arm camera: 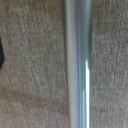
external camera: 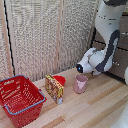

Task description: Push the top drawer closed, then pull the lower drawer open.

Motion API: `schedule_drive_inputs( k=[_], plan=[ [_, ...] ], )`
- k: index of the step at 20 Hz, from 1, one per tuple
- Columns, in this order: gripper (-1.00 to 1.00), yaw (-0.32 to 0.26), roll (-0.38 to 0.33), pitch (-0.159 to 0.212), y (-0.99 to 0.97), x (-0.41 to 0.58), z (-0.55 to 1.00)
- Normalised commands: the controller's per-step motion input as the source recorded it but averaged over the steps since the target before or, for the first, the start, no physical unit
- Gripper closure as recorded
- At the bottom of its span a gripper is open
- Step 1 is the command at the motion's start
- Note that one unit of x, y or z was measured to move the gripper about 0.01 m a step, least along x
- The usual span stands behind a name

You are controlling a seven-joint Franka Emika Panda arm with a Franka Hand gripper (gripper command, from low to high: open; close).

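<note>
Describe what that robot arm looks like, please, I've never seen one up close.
The arm is built from smooth, rounded white shells with dark grey to black bands at the joints. Its segments are thick and tube-like, swelling into bulbous curves at each joint. The end near the wrist is white with a dark tip. The jaws are not clearly visible, and no cables can be made out.

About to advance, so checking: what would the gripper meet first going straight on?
Probably the silver handle, close up in the wrist view, with the brown drawer front right behind it. Depth is unclear.
</note>
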Motion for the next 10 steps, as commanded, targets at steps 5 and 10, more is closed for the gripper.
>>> schedule_drive_inputs(
  k=[5,10],
  plan=[
    [1.00,0.034,-0.024,0.000,-0.02,0.002,0.14],
    [1.00,0.062,0.017,0.000,0.00,0.023,0.11]
  ],
)
